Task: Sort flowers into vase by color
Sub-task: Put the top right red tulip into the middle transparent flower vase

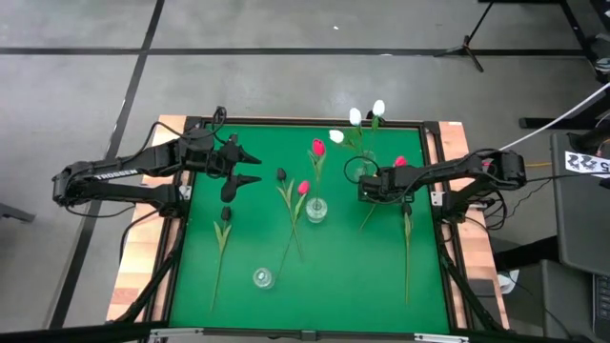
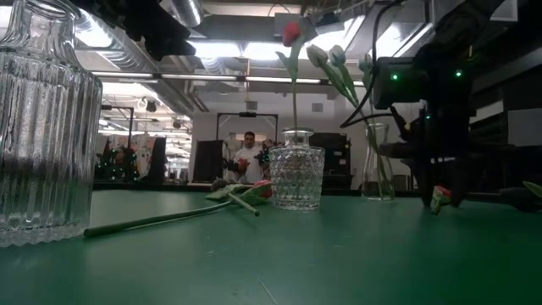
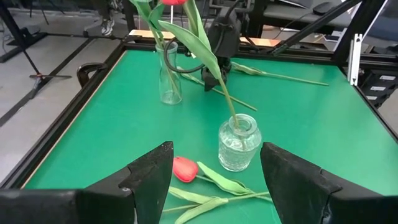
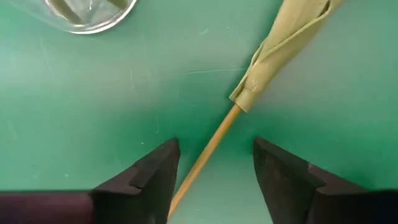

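My right gripper (image 4: 216,149) points down, open, low over the table beside the tall vase (image 1: 360,170) holding white flowers (image 1: 355,116). Its fingers stand on either side of a lying flower's thin stem (image 4: 227,127), just below its leaf (image 4: 280,50), without touching it. A pink-red head (image 1: 400,162) lies close by the gripper. A round vase (image 1: 316,208) holds one red flower (image 1: 318,148). Two dark flowers (image 1: 281,174) (image 1: 226,214) and a pink-red one (image 1: 303,188) lie flat on the table. My left gripper (image 1: 255,167) hovers open at the far left.
A small empty glass vase (image 1: 263,278) stands near the front edge. Another flower stem (image 1: 407,257) lies along the right side, running toward the near edge. A raised black metal rim (image 1: 443,152) frames the green mat. A person (image 2: 248,157) stands far off in the room behind.
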`<action>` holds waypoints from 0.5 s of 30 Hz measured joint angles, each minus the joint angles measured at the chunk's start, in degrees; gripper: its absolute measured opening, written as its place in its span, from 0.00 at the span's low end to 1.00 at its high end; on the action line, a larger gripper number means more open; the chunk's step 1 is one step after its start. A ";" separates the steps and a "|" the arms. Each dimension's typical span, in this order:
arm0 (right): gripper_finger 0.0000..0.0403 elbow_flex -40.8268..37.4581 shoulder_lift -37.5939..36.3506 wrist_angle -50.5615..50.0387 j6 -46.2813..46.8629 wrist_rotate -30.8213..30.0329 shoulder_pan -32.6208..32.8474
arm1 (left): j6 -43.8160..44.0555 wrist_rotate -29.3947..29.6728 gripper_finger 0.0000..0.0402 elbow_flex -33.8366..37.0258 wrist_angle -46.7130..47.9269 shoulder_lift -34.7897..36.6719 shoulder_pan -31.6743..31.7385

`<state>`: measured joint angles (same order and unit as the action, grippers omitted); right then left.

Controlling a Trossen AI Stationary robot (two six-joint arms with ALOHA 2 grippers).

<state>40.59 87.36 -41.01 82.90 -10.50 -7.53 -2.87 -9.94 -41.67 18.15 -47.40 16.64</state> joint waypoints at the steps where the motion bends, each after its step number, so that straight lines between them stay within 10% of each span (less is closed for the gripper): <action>1: 0.48 -0.03 0.01 0.05 0.63 -0.39 0.02 | -0.02 0.06 0.60 0.00 0.09 0.00 0.00; 15: 0.03 -0.14 0.16 0.44 1.28 0.17 -0.42 | -0.07 0.17 0.60 0.00 2.68 0.00 0.00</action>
<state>40.45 87.53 -40.58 84.18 -10.32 -7.95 -2.94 -9.77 -41.67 20.83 -47.40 16.64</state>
